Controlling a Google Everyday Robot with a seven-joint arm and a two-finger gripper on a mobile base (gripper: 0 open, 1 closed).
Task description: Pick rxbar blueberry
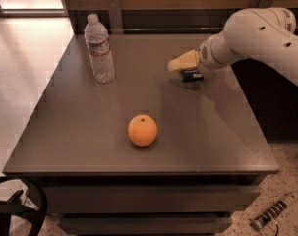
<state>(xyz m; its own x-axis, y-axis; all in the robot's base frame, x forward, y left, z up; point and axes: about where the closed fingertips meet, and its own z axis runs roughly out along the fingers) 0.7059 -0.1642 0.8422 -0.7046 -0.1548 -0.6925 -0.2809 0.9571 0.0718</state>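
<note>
The rxbar blueberry [192, 74] is a small dark navy bar lying on the grey table [89, 132] at the far right. Only its near end shows; the rest is hidden under the gripper. My gripper [183, 62], pale yellow at the end of a white arm [256, 36] that reaches in from the right, sits directly over the bar, very close to it or touching it. I cannot tell if it holds the bar.
An orange [142, 130] sits near the table's front middle. A clear water bottle [100, 50] stands upright at the back left. A wooden wall runs behind the table. A power strip [274, 211] lies on the floor at right, and a black frame [15, 215] at bottom left.
</note>
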